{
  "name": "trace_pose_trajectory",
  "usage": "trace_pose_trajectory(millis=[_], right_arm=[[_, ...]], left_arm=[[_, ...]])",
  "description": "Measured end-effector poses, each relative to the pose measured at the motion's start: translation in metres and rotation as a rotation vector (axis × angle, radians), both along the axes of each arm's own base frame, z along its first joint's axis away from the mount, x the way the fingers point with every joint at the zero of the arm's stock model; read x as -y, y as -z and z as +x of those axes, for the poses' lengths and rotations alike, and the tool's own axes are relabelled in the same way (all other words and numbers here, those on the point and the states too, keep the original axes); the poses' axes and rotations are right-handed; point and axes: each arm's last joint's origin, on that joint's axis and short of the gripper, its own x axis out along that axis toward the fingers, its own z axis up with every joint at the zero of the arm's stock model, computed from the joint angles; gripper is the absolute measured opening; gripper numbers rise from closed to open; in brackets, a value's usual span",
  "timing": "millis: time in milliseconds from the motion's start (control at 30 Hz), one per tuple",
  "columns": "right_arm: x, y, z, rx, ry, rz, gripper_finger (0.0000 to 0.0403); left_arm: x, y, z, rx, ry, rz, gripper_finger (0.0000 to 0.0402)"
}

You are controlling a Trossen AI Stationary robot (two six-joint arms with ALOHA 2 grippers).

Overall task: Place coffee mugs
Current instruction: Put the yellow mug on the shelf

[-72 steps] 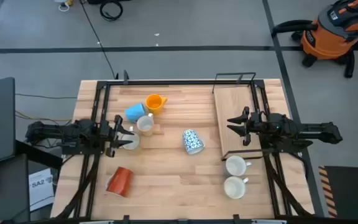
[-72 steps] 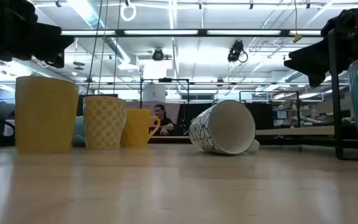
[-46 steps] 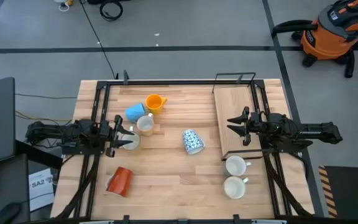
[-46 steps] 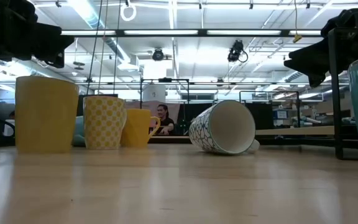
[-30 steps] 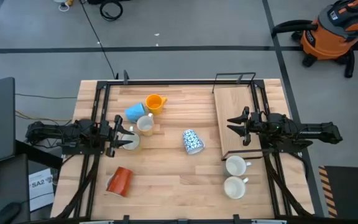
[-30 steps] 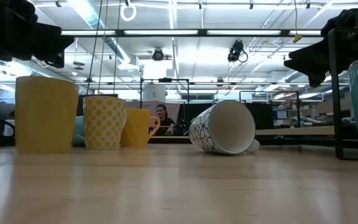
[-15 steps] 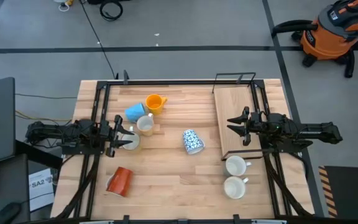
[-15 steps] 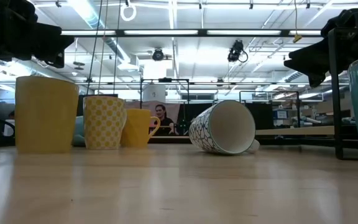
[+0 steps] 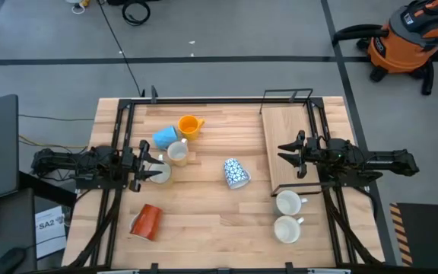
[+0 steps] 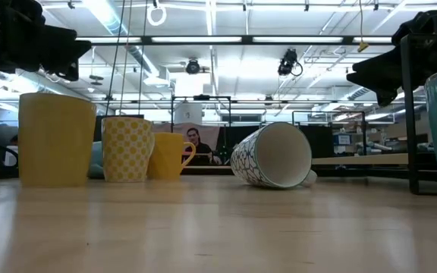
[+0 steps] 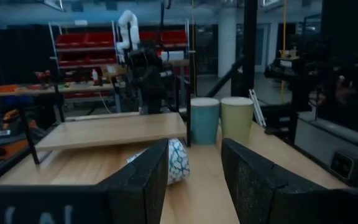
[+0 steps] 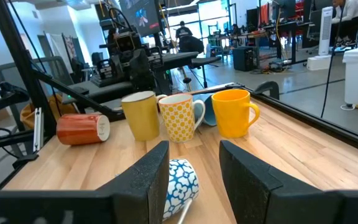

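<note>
Several coffee mugs stand on the wooden table. Orange-yellow (image 9: 190, 125) and two cream mugs (image 9: 177, 152) stand upright in a group at the far left, with a light blue mug on its side. The red-orange mug (image 9: 146, 221) lies on its side at the near left. At the middle, the blue-and-white mug (image 9: 235, 173) also lies on its side. A teal and a light green mug stand upright at the near right. My left gripper (image 11: 194, 180) hangs open above the left group. My right gripper (image 12: 194, 180) hangs open over the raised wooden shelf (image 9: 291, 144). Neither holds anything.
The raised shelf on a black wire frame (image 9: 287, 93) takes up the table's far right. Black frame rails (image 9: 116, 198) run along both sides of the table. An orange vacuum (image 9: 405, 38) stands on the floor beyond. A person (image 10: 194, 145) sits far behind the table.
</note>
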Motion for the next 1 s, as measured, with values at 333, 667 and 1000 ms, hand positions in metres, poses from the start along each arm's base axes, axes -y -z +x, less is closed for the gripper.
trace_pose_trajectory(millis=[333, 667, 1000], right_arm=[[0.0, 0.0, 0.0, 0.0, 0.0, 0.0, 0.0147], [0.0, 0.0, 0.0, 0.0, 0.0, 0.0, 0.0147], [0.0, 0.0, 0.0, 0.0, 0.003, 0.0, 0.0147]], left_arm=[[-0.005, -0.029, -0.008, 0.305, -0.115, -0.114, 0.0156], [-0.012, -0.067, -0.003, 0.311, -0.366, -0.288, 0.0156], [-0.026, -0.14, 0.051, 0.032, -0.703, -0.331, 0.0156]])
